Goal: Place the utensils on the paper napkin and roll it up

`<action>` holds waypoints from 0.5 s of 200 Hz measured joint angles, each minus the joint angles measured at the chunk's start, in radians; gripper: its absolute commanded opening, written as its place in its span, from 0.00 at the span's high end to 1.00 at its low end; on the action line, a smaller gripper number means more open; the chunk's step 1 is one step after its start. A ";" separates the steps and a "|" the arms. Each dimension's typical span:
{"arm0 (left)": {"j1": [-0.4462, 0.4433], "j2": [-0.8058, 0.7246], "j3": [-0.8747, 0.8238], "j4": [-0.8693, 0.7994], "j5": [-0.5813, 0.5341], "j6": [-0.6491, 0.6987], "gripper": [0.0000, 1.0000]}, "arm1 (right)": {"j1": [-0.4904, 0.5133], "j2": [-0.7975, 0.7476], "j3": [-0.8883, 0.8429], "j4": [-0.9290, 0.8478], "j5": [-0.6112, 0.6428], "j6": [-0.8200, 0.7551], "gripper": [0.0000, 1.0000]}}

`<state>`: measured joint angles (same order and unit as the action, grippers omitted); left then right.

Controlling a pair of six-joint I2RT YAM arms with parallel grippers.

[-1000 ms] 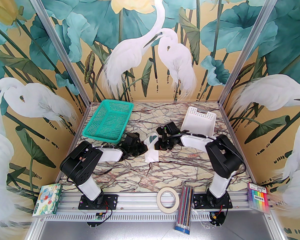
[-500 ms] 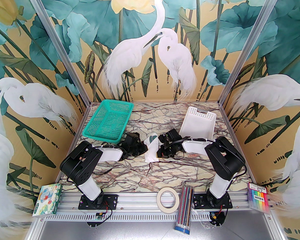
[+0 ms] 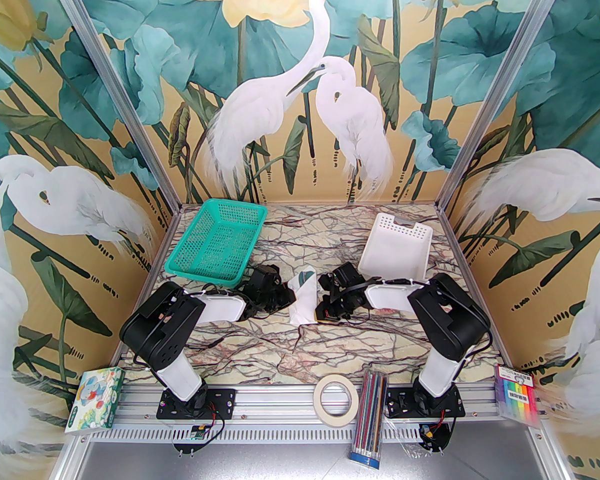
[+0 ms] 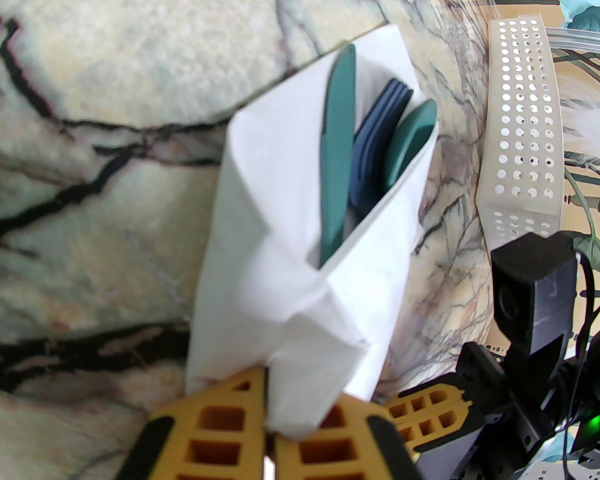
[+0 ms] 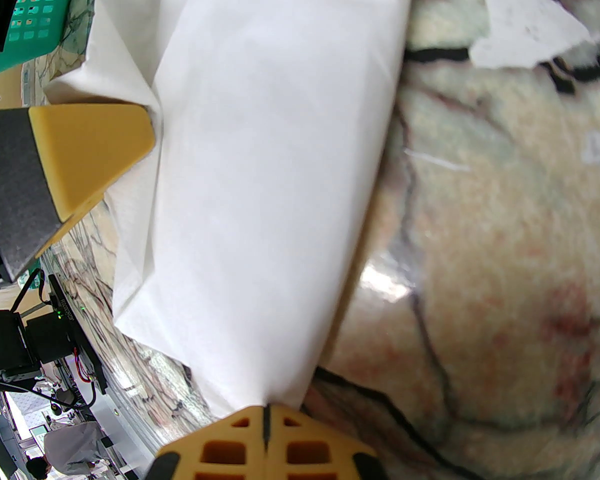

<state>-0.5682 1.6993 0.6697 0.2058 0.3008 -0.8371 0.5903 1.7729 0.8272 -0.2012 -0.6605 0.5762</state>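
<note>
Rolled paper napkin (image 3: pixel 301 305) at centre, green utensils (image 3: pixel 306 276) poking out far end. Flanked by left gripper (image 3: pixel 292 299) and right gripper (image 3: pixel 319 314), both touching.

Top cam high, rear; wrist cams close, shared napkin (image 4: pixel 280 293)

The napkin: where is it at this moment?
In the top view the napkin is at the middle of the table, wrapped around the utensils, between the left gripper and the right gripper.

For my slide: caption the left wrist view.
Left claw pinches the wrapped paper napkin, green and blue utensils inside its open end.
</note>
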 measured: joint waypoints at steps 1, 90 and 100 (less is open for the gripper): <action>0.000 0.000 0.000 0.000 0.000 0.000 0.90 | 0.000 0.000 0.000 0.000 0.001 0.000 0.96; -0.009 -0.098 0.013 -0.080 -0.003 0.038 0.90 | 0.000 0.016 0.006 0.003 -0.003 -0.003 0.96; -0.016 -0.108 0.025 -0.093 -0.003 0.046 0.90 | 0.000 0.017 0.008 0.003 -0.003 -0.004 0.96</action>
<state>-0.5842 1.5909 0.6945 0.1123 0.2977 -0.7914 0.5903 1.7901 0.8352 -0.1982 -0.6632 0.5724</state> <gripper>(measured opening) 0.107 0.056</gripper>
